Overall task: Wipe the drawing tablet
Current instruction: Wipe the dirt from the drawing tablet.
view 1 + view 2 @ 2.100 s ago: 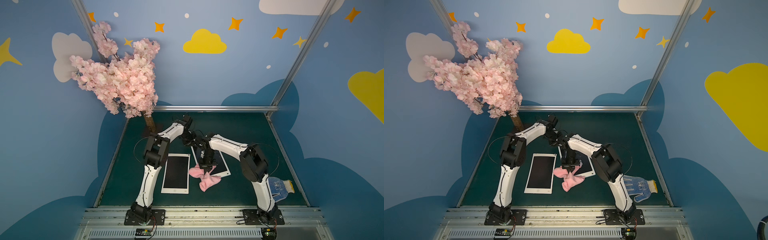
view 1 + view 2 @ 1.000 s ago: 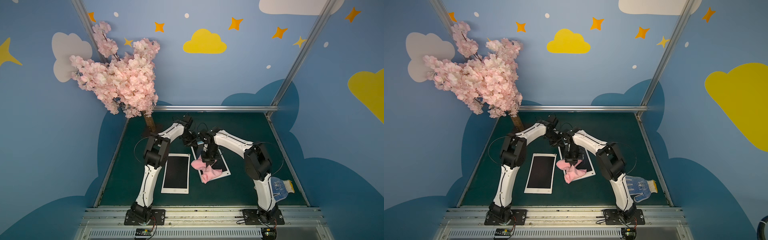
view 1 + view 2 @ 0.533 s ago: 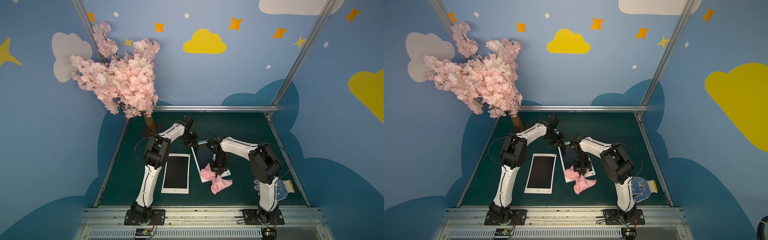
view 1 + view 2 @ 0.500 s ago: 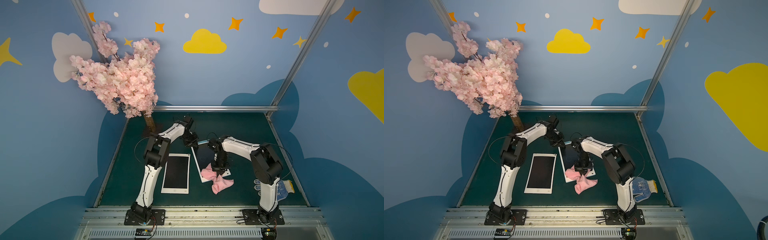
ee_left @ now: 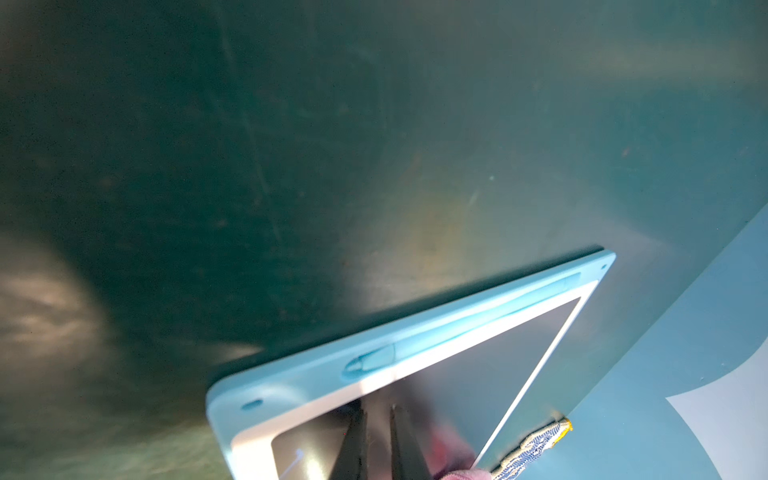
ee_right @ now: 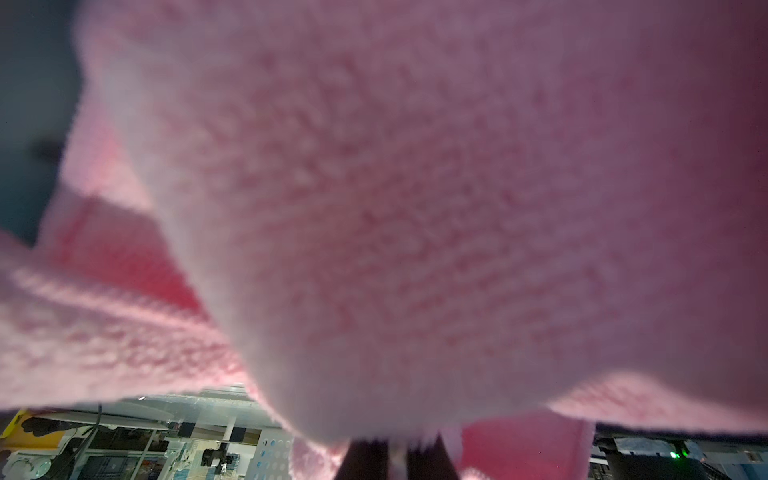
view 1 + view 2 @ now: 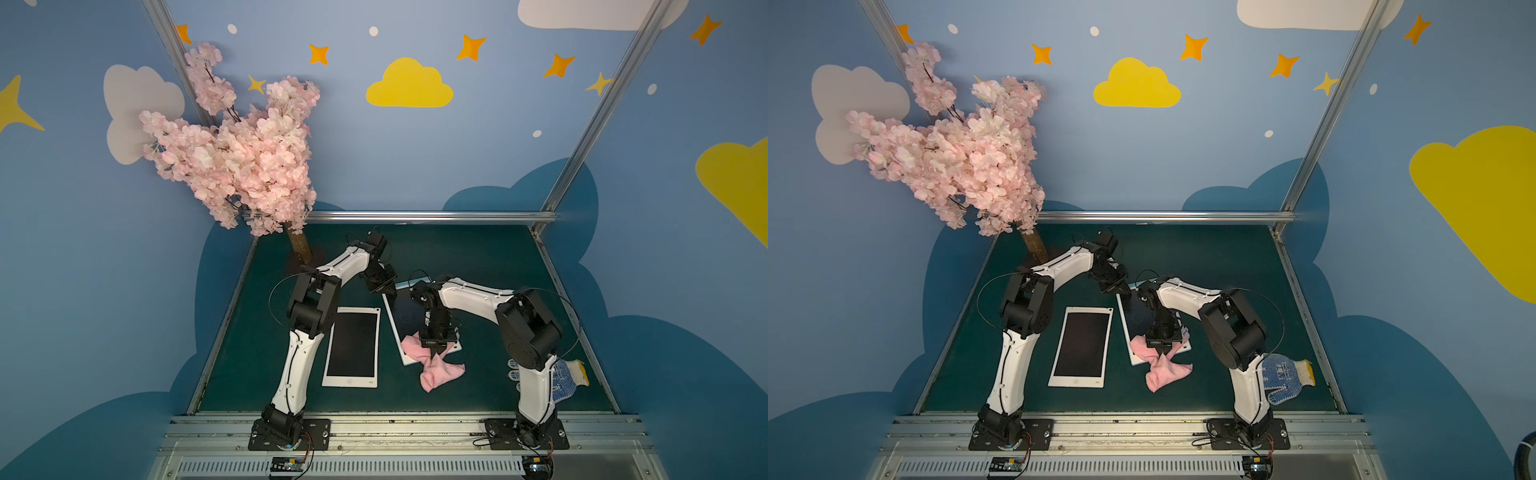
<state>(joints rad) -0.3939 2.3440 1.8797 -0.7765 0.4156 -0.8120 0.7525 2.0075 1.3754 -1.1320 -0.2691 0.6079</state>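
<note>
Right wrist view: right gripper (image 6: 397,459) closed on pink cloth (image 6: 415,208), at 5 o'clock corner of the drawing tablet (image 7: 405,320) lying on the table (image 7: 478,257). Left gripper (image 5: 378,440), fingers nearly together, sits at its 11 o'clock end.

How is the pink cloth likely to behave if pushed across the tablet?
Probably floppy: the pink cloth lies bunched and folded under the right gripper. Its fuzzy weave suggests it is light and would drag, not slide, on the tablet beneath.
</note>
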